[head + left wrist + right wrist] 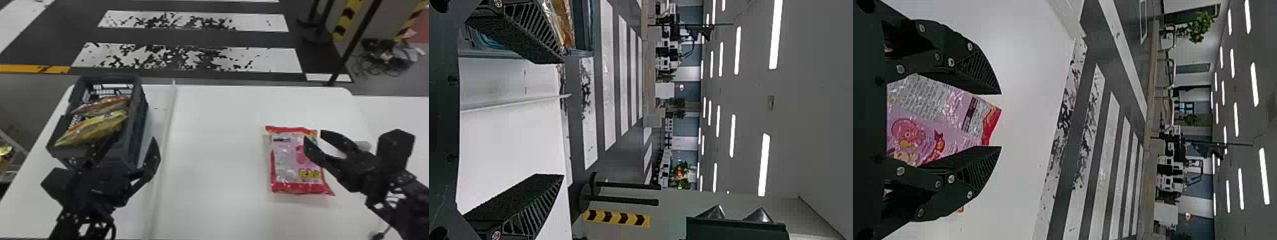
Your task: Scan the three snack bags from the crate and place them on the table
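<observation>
We are seeing the pink bag lying flat on the counter, well to the right of the crate. Inside the crate, the yellow bag is resting nearer us and the brown bag just beyond it. At the crate's near end, we are holding the left gripper with its jaws released, standing wide apart. Well right of the crate, we are holding the right gripper by the pink bag, its jaws also released. Beyond the crate, the striped floor is stretching away.
</observation>
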You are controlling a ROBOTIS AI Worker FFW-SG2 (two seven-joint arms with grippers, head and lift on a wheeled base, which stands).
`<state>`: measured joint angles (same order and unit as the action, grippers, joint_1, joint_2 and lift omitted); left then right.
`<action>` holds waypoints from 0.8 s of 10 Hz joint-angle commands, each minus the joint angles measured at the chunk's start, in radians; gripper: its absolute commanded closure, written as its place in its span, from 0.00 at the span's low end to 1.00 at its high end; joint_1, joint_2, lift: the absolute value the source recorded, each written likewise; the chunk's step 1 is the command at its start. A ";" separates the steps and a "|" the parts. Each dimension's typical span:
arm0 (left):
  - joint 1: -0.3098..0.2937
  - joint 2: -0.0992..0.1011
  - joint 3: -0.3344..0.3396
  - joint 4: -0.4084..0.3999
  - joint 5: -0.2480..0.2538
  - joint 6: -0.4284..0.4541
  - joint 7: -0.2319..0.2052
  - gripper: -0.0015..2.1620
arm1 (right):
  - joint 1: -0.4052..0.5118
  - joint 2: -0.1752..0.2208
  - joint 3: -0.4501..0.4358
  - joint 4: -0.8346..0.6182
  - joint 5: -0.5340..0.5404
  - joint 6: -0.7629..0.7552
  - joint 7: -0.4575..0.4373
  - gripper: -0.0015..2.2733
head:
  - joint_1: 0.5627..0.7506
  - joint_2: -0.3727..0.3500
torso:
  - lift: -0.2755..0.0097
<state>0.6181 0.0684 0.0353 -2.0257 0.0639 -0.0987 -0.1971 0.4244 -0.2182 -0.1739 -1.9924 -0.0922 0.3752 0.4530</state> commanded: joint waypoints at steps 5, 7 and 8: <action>-0.011 0.001 -0.038 0.007 0.001 0.021 0.008 0.03 | -0.032 -0.021 -0.210 0.061 0.008 0.235 0.000 0.03 | 0.70 0.19 | 0.75; -0.008 0.001 -0.043 0.007 0.001 0.021 0.008 0.03 | -0.059 -0.049 -0.208 0.136 0.023 0.238 0.001 0.03 | 0.70 0.11 | 0.75; 0.000 0.001 -0.044 0.007 0.001 0.018 0.008 0.03 | -0.070 -0.059 -0.200 0.165 0.026 0.238 0.003 0.03 | 0.70 0.08 | 0.75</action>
<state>0.6142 0.0689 -0.0079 -2.0187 0.0644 -0.0784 -0.1886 0.3615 -0.2707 -0.3787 -1.8466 -0.0679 0.6126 0.4557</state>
